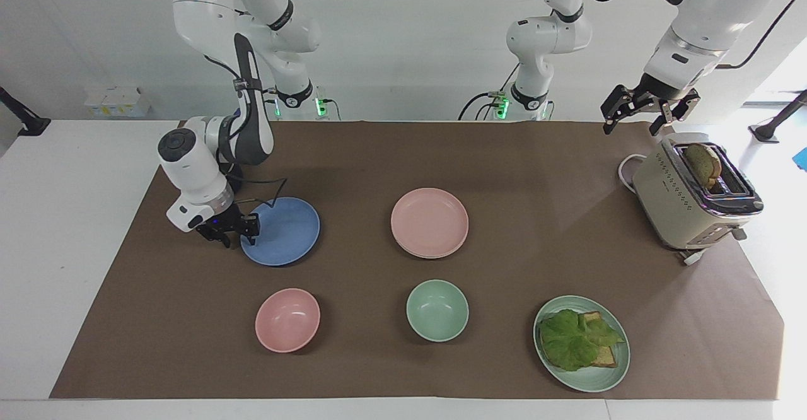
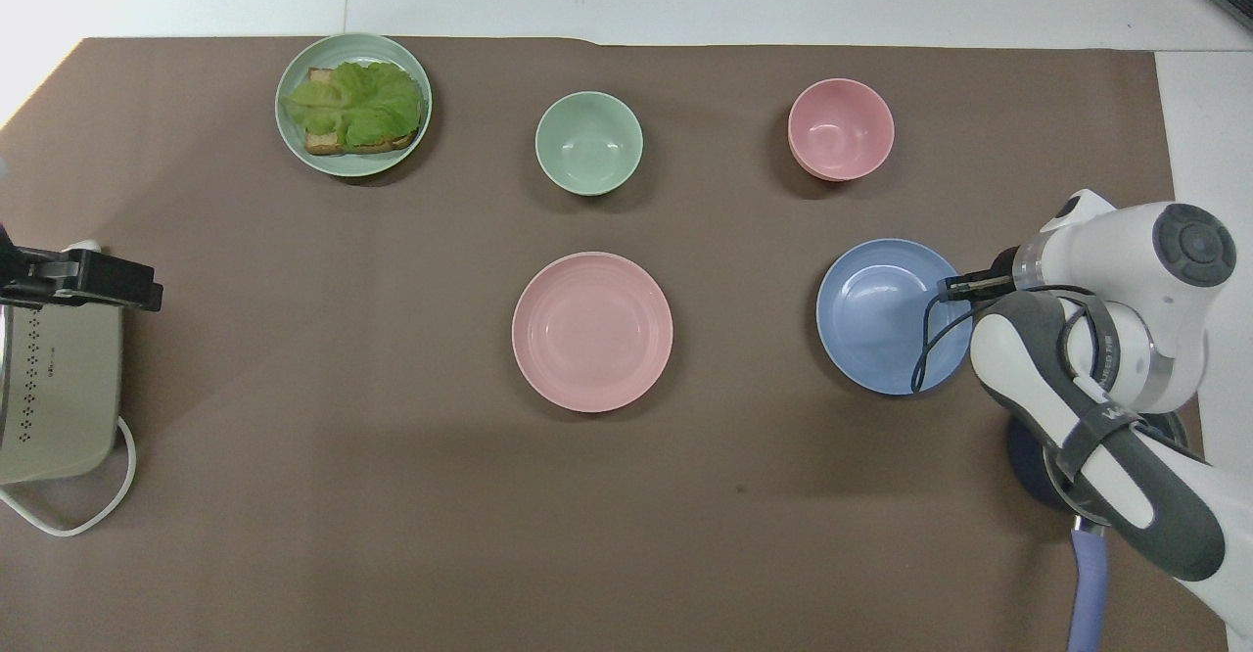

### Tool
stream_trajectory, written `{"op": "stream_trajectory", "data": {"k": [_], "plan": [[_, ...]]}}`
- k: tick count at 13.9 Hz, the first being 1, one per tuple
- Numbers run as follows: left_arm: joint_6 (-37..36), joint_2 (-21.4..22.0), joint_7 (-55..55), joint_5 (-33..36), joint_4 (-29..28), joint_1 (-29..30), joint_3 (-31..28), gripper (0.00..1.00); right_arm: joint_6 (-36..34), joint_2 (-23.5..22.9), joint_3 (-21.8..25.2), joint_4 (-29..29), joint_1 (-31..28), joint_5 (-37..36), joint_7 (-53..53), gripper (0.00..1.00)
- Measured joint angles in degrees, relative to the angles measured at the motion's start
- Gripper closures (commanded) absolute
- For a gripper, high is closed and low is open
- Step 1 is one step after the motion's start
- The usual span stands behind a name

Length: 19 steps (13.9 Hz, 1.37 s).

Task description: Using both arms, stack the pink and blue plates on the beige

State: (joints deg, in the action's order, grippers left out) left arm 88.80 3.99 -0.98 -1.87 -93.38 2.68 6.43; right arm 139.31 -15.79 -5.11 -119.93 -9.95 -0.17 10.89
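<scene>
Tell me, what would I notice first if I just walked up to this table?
Probably the right arm's tool, down at the rim of the blue plate near its end of the table. The left arm's tool hangs open above the toaster. In the middle sits a pink plate stacked on another plate.

The table is seen from two high cameras, half a turn apart. In the facing view the scene is looked at from across the table, toward the arm bases and the white wall, from far enough off that the whole brown mat (image 1: 542, 174) is taken in. In the overhead view the mat is looked down on steeply from above the robots' end. The blue plate (image 1: 287, 227) under the right gripper (image 1: 233, 236) and the toaster (image 1: 690, 196) under the left gripper (image 1: 640, 114) are shared by both.
</scene>
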Motion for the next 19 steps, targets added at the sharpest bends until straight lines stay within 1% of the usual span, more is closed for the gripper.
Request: {"op": "stream_trajectory", "data": {"k": [1,2,5,10,13,17,19], "plan": [[0.0,-0.05,0.0,0.0,0.0,0.0,0.0,0.0,0.0,0.09,-0.04,0.0,0.0,0.08,0.0,0.93],[0.0,-0.06,0.0,0.0,0.0,0.0,0.0,0.0,-0.03,0.16,-0.11,0.0,0.0,0.91,0.0,1.0],[0.0,-0.06,0.0,0.0,0.0,0.0,0.0,0.0,-0.85,0.71,-0.32,0.03,0.01,5.34,0.68,1.0],[0.0,-0.06,0.0,0.01,0.0,0.0,0.01,0.0,-1.04,1.52,-0.78,0.27,0.25,5.84,0.75,1.0],[0.0,-0.06,0.0,0.01,0.0,0.0,0.01,0.0,-3.31,4.33,-0.94,0.98,1.49,6.13,0.76,1.0],[0.0,-0.06,0.0,0.01,0.0,0.0,0.0,0.0,-8.92,9.56,-1.02,1.28,3.7,9.88,0.76,1.0],[0.0,-0.06,0.0,0.01,0.0,0.0,0.01,0.0,-9.6,10.6,-1.03,1.27,5.72,10.4,-0.05,1.0]]}}
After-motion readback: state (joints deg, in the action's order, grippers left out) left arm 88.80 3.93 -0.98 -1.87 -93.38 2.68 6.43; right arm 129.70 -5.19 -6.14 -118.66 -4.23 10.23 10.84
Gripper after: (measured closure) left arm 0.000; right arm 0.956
